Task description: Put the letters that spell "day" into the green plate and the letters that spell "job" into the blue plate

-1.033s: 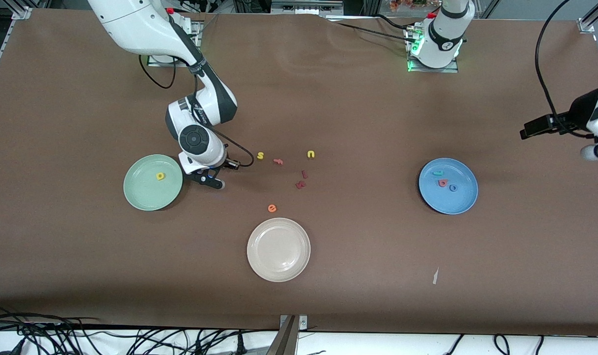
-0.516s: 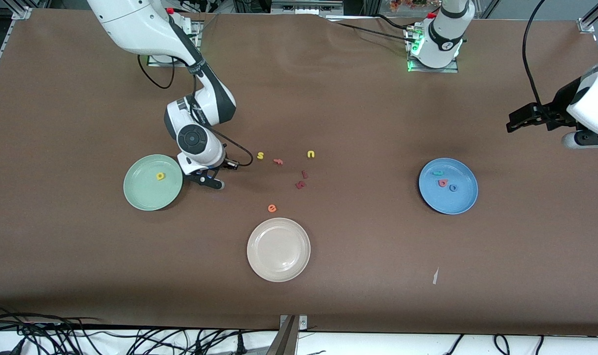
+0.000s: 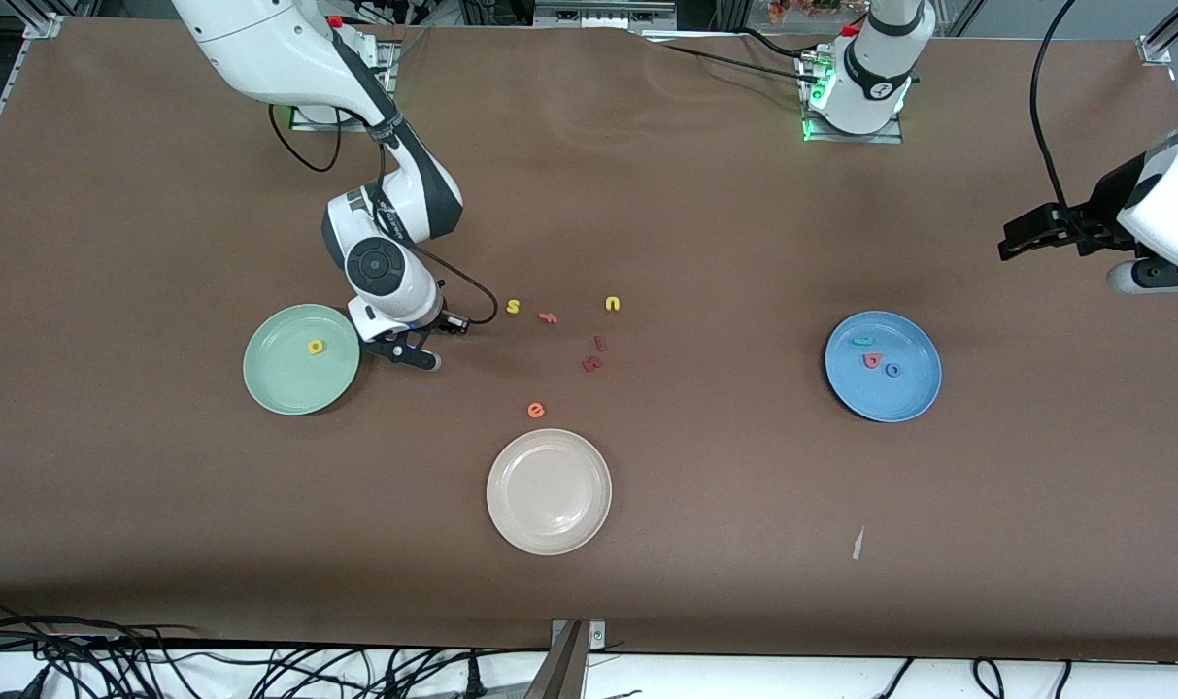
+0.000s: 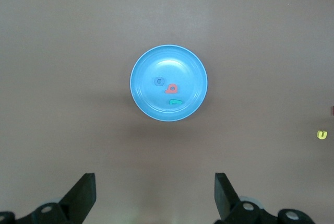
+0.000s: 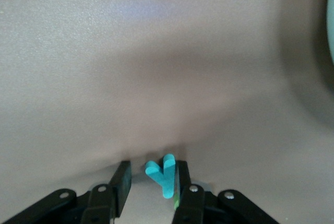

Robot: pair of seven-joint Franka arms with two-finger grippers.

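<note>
Starting at the green plate (image 3: 287, 393), we see the yellow "a" (image 3: 316, 347) lying in it alone. Just beside that plate, toward the left arm's end of the table, the right tool (image 3: 409, 355) hangs low over the bare table (image 3: 161, 505). Over the last second it has held still. Its wrist view shows the teal "y" (image 5: 163, 174) between half-closed fingers, pressed against one of them, but we judge it not yet gripped. Farther from the green plate lie the stray letters (image 3: 548, 317) and the white plate (image 3: 548, 544), untouched. Farther again, the blue plate (image 3: 914, 398) holds the teal "j" (image 3: 862, 341), the pink "b" (image 3: 872, 360) and the blue "o" (image 3: 892, 370), so "job" looks done. The left tool (image 4: 154, 178), farthest from the green plate, has swung in from the table's edge and now waits high up, fingers wide apart and empty. We cannot find the olive "d" anywhere. A green speck by the right tool's finger is cut off, and we cannot tell what it is.
</note>
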